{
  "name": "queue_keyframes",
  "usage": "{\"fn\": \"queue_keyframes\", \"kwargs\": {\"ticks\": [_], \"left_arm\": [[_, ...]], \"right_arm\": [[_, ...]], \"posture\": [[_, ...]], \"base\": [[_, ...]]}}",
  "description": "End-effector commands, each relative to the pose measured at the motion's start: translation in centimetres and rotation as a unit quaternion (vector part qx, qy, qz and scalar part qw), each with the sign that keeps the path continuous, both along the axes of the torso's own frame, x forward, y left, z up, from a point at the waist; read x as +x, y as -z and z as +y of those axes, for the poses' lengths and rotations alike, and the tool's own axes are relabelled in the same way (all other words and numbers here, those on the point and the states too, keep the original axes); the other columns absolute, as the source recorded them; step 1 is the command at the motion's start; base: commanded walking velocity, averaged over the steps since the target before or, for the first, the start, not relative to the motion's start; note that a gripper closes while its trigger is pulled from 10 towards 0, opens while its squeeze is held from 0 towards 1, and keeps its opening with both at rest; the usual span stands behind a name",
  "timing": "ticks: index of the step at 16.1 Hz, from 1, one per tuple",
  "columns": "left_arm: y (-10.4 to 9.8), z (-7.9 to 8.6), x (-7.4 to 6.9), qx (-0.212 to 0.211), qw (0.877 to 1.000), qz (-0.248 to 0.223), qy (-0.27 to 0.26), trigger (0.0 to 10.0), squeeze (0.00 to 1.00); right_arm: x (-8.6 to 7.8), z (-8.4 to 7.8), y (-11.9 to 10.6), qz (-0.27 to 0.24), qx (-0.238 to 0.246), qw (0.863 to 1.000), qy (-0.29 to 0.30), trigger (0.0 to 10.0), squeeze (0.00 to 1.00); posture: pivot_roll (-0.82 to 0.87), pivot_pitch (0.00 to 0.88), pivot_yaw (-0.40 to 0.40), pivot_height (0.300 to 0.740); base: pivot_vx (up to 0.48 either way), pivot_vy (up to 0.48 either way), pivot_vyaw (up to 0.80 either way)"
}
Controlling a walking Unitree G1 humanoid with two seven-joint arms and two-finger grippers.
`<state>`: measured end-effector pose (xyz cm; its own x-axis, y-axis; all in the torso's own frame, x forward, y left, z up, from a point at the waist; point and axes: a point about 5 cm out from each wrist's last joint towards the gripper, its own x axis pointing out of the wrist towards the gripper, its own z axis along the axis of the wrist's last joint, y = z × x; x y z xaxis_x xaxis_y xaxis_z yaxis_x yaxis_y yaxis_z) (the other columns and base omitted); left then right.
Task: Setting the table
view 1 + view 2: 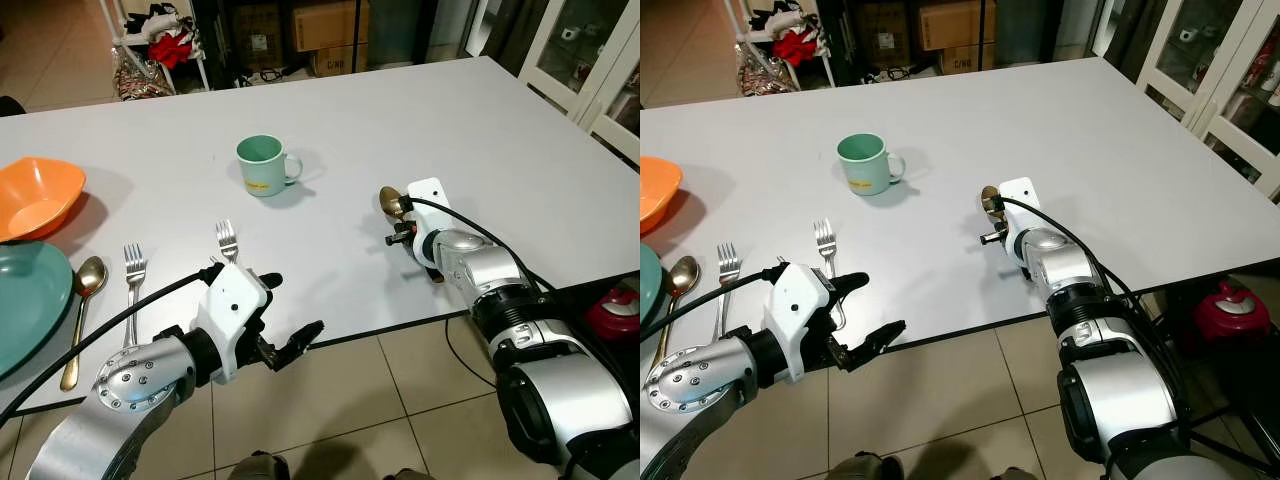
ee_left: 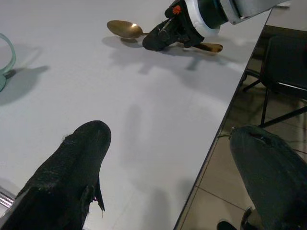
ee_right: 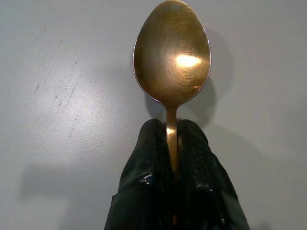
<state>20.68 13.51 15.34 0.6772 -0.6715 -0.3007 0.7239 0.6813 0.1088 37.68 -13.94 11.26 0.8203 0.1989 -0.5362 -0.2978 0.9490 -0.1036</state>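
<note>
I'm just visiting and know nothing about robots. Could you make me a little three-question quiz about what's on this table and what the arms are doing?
1. True or false: the right gripper is shut on the handle of a gold spoon.
2. Which object stands nearest the middle of the white table? A) green mug B) orange bowl C) fork
3. Fill in: the left gripper hangs over the table's near edge with its fingers ____.

Key
1. True; the black fingers pinch the handle just behind the spoon's bowl.
2. A; the green mug stands apart, while the orange bowl and the two forks lie to the robot's left.
3. open
</note>
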Motion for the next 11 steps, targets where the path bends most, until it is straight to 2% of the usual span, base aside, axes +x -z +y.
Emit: {"fn": "queue_keyframes", "kwargs": {"ticks": [1, 5, 6, 7, 8, 9, 11], "left_arm": [[-0.1, 0.1, 0.3, 0.005, 1.0, -0.004, -0.004, 10.0, 0.0], [0.0, 0.1, 0.5, 0.004, 1.0, -0.004, -0.005, 10.0, 0.0], [0.1, 0.0, 0.6, 0.003, 1.0, -0.005, -0.003, 10.0, 0.0], [0.1, 0.0, 0.6, 0.003, 1.0, -0.005, -0.003, 10.0, 0.0], [0.1, 0.0, 0.7, 0.002, 1.0, -0.007, -0.003, 10.0, 0.0], [0.1, -0.1, 0.9, 0.001, 1.0, -0.01, -0.004, 10.0, 0.0], [-0.2, -0.2, 1.4, -0.004, 1.0, -0.022, -0.008, 10.0, 0.0]], "right_arm": [[-0.9, -0.4, 2.0, 0.053, -0.012, 0.999, 0.004, 10.0, 0.52], [-0.9, -0.3, 2.0, 0.058, -0.011, 0.998, 0.002, 10.0, 0.57], [-0.9, -0.5, 2.0, 0.059, -0.01, 0.998, 0.003, 10.0, 0.65], [-0.9, -0.5, 2.0, 0.059, -0.01, 0.998, 0.003, 10.0, 0.65], [-0.9, -0.6, 1.9, 0.057, -0.009, 0.998, 0.003, 10.0, 0.93], [-0.7, -0.6, 1.7, 0.052, -0.008, 0.999, 0.004, 10.0, 1.0], [-0.2, -1.0, 0.2, 0.024, -0.004, 1.0, 0.001, 10.0, 1.0]], "posture": [[0.09, 0.096, 0.052, 0.74], [0.08, 0.09, 0.054, 0.74], [0.08, 0.085, 0.054, 0.74], [0.08, 0.085, 0.054, 0.74], [0.08, 0.079, 0.054, 0.74], [0.08, 0.073, 0.054, 0.74], [0.07, 0.054, 0.055, 0.74]], "base": [[0.0, 0.0, 0.0], [0.0, 0.0, 0.0], [0.0, 0.0, 0.0], [0.0, 0.0, 0.0], [0.0, 0.0, 0.0], [0.0, 0.0, 0.0], [0.0, 0.0, 0.0]]}}
